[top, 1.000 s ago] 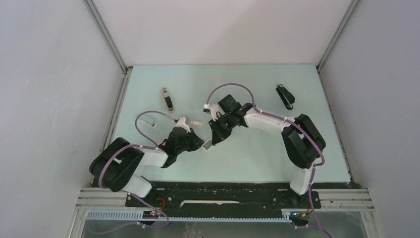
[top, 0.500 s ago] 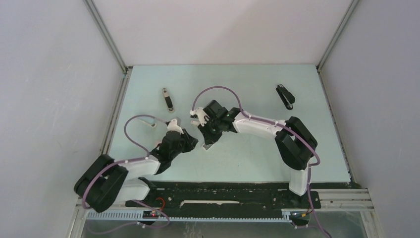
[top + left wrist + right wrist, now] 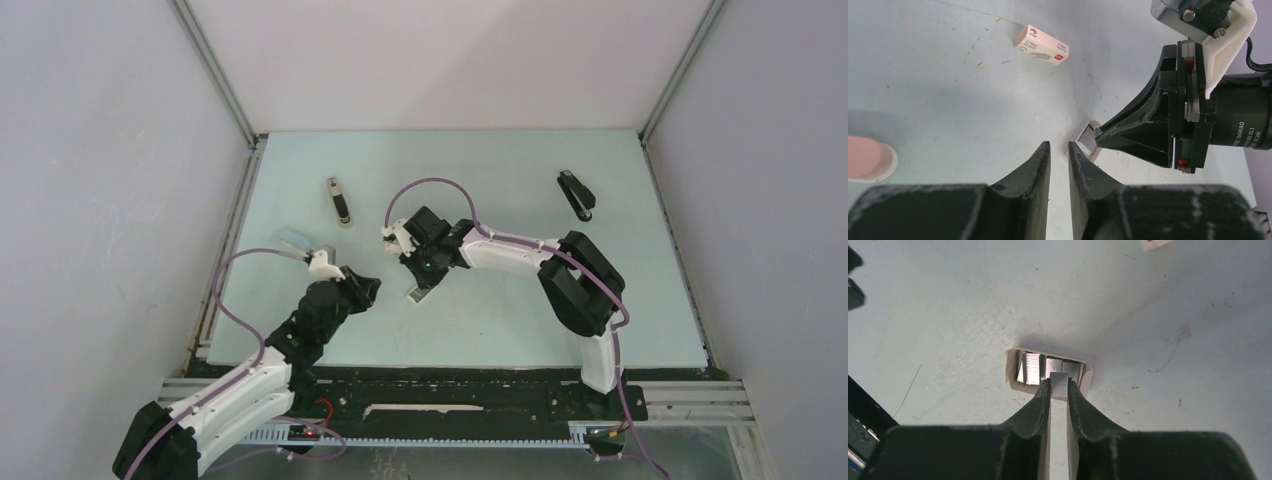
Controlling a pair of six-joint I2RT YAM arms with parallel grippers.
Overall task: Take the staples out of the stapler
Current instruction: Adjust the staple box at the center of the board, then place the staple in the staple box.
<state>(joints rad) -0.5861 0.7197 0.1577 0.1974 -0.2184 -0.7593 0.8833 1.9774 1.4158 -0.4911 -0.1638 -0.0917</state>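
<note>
Near the cardboard tray, my left gripper has backed away, jaws slightly apart and empty. My right gripper pinches the staples over it. The stapler lies well apart, so drop-off seems next.

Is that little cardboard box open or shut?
Open. The right wrist view looks straight into the box, and shiny staples show inside.

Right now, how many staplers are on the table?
2. A silver-topped stapler lies towards the back of the table, left of centre. A black stapler lies towards the back on the right. The arms cover some of the surface, so another could be hidden.
</note>
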